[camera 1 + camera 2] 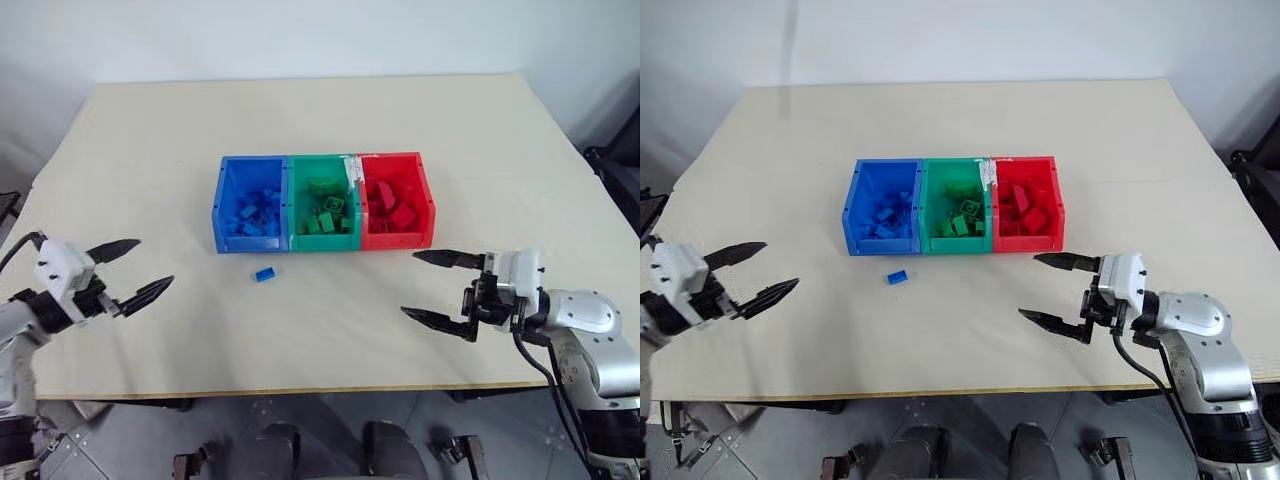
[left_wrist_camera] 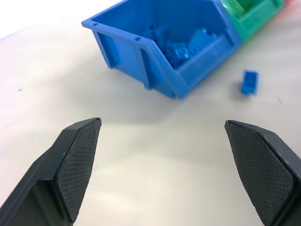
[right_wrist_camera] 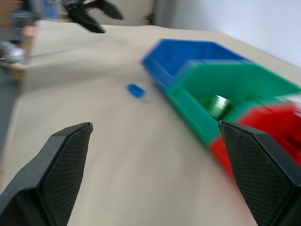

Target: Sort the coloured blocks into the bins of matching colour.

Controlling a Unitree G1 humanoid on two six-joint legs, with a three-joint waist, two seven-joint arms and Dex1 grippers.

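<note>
Three joined bins stand mid-table: a blue bin (image 1: 249,205), a green bin (image 1: 321,202) and a red bin (image 1: 396,200), each holding several blocks of its own colour. One small blue block (image 1: 264,273) lies loose on the table just in front of the blue bin; the left wrist view shows this blue block (image 2: 249,82) too. My left gripper (image 1: 139,270) hovers open and empty at the table's front left. My right gripper (image 1: 440,290) hangs open and empty at the front right, pointing toward the left.
The beige table (image 1: 320,120) has wide bare room behind and beside the bins. Its front edge (image 1: 300,390) runs just below both grippers.
</note>
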